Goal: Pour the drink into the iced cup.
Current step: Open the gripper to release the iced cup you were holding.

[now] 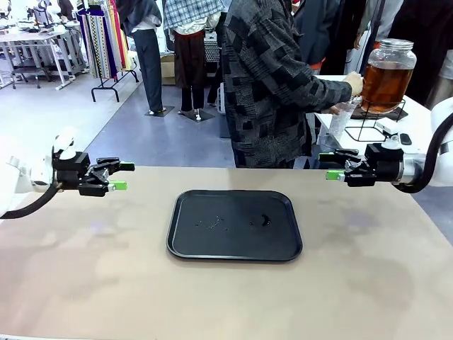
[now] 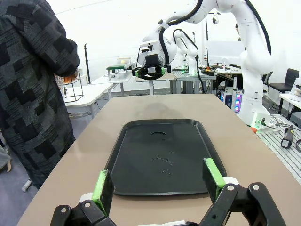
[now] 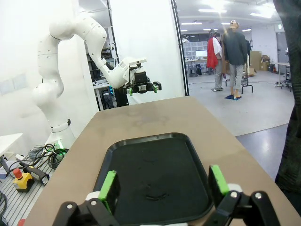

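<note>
Black tray (image 1: 234,224) at table centre, holds nothing but few droplets. Left gripper (image 1: 120,176) hovers left of tray, jaws spread wide, nothing between green pads. Right gripper (image 1: 330,166) hovers right of tray, jaws equally wide, holding nothing. Drink (image 1: 386,83) in lidded glass jar on wire stand, on side table beyond tray's far right corner. Person's hand (image 1: 353,85) touches jar's side.

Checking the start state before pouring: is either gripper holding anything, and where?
Nothing is held. The left gripper and right gripper hover with open, empty jaws at either side of the black tray.
</note>
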{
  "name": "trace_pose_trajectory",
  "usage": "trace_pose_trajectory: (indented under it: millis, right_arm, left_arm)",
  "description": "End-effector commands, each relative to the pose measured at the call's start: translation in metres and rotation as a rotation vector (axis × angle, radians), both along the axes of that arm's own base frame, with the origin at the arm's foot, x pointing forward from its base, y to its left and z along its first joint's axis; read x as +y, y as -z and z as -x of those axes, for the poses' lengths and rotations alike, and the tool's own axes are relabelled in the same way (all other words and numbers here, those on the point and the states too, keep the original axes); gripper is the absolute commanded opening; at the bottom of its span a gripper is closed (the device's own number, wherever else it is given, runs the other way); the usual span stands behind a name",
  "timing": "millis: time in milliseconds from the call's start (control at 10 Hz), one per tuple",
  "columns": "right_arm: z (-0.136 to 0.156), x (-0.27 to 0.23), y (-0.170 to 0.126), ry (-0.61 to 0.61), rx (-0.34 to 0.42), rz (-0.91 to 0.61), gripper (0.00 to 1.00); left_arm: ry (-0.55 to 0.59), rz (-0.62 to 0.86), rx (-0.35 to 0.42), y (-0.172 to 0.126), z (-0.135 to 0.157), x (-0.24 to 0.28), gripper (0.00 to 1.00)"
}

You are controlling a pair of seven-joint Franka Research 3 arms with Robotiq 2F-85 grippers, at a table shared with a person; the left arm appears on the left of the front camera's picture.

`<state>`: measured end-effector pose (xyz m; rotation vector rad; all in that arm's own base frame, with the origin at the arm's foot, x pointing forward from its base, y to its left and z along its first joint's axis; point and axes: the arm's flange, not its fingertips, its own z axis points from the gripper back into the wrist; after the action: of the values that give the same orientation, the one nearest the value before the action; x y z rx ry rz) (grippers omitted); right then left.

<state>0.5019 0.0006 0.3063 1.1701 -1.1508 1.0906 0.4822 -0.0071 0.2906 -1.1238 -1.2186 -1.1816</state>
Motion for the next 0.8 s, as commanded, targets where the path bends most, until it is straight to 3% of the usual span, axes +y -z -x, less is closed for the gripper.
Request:
trace_pose_trajectory:
  millis: [0, 700]
  right_arm:
    - [0.0006, 0.0001, -0.0027, -0.005, -0.005, -0.007, 1.00]
    - [0.0006, 0.0001, -0.0027, -0.005, -0.005, -0.007, 1.00]
  left_arm:
    - [-0.001, -0.002, 0.008, -0.0023, 0.0003, -0.0003, 1.00]
    - [-0.001, -0.002, 0.008, -0.0023, 0.0003, -0.0003, 1.00]
